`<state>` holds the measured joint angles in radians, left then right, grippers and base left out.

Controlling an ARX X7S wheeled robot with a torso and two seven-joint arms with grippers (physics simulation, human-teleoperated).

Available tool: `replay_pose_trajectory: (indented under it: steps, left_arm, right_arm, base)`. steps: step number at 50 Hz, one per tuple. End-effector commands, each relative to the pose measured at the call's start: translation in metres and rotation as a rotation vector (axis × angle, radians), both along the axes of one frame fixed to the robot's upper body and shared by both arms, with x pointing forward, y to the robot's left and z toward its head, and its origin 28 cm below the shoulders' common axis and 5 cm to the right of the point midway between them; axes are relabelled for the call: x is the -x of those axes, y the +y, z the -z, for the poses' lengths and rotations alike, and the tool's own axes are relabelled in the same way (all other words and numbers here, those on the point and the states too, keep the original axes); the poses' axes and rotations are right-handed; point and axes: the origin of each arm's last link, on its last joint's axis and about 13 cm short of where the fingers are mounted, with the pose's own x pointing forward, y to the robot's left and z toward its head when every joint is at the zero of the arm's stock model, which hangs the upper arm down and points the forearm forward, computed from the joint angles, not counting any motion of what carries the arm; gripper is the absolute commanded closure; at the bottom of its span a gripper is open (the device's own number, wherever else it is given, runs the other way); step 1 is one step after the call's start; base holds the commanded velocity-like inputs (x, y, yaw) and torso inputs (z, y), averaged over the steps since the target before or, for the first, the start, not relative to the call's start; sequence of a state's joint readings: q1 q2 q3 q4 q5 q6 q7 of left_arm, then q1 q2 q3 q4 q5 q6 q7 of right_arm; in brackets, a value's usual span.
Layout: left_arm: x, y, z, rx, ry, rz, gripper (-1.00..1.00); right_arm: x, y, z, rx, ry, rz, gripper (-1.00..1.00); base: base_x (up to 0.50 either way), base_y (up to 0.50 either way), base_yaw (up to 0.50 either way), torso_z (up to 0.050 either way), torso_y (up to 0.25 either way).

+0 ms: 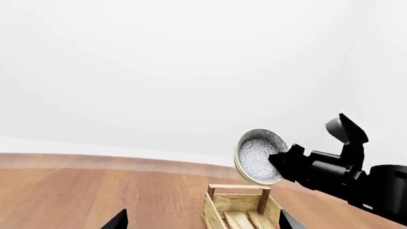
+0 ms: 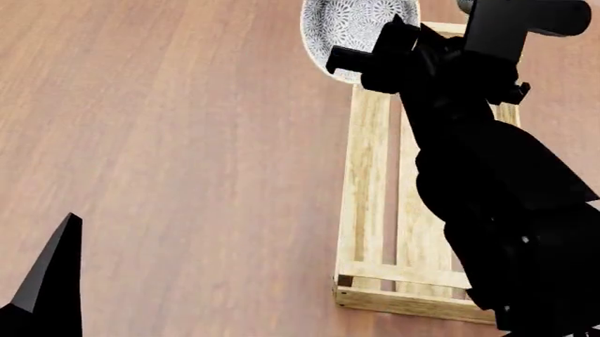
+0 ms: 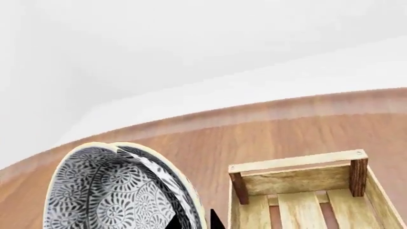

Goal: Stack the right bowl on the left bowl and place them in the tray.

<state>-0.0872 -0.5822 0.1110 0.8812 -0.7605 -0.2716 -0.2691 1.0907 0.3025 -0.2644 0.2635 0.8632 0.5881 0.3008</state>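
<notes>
The right gripper (image 2: 375, 60) was clamped on the rim of the stacked bowls (image 2: 352, 28), holding them tilted in the air at the far end of the tray (image 2: 370, 210). In the right wrist view two nested rims showed, one bowl sitting inside the other (image 3: 108, 191), just beside the tray's far left corner post (image 3: 239, 188). From the left wrist view the bowls (image 1: 258, 155) hung above the tray's far end plank (image 1: 239, 187), apart from it.

The tray lay lengthwise away from the robot on the wooden worktop (image 2: 168, 140), its slatted floor bare where it could be seen. The right arm (image 2: 497, 182) stretched along and over the tray's right half, hiding that side wall and part of the slats. The tray's left wall (image 2: 361, 175) was fully exposed, with open worktop all along it.

The left gripper (image 1: 197, 222) showed in the left wrist view as two dark fingertips spread well apart with nothing between them, and was low over the worktop and well away from the tray in the head view (image 2: 47, 281).
</notes>
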Motion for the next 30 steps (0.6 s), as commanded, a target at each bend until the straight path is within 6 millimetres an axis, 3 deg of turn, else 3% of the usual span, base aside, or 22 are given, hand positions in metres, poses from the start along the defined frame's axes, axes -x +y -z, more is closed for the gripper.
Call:
replay_pose_trajectory:
  steps: [1, 9, 17, 30]
  left_arm:
    - [0.000, 0.000, -0.003, 0.005, -0.032, -0.003, -1.00]
    - [-0.002, 0.001, -0.001, 0.005, -0.017, -0.019, -1.00]
    - [-0.002, 0.004, -0.002, 0.011, -0.021, -0.036, -1.00]
    - [-0.003, 0.004, -0.001, 0.009, -0.019, -0.038, -1.00]
  right_arm:
    - [-0.023, -0.003, -0.011, -0.208, 0.014, 0.010, 1.00]
    - [-0.037, -0.007, -0.009, -0.313, 0.063, 0.088, 1.00]
    - [-0.046, -0.007, -0.014, -0.278, 0.079, 0.157, 1.00]
    - [-0.057, -0.003, -0.012, -0.358, 0.122, 0.202, 1.00]
  base:
    - [0.00, 0.00, 0.00, 0.000, 0.000]
    - [0.00, 0.00, 0.00, 0.001, 0.001]
    - [0.00, 0.00, 0.00, 0.000, 0.000]
    - [0.00, 0.00, 0.00, 0.000, 0.002]
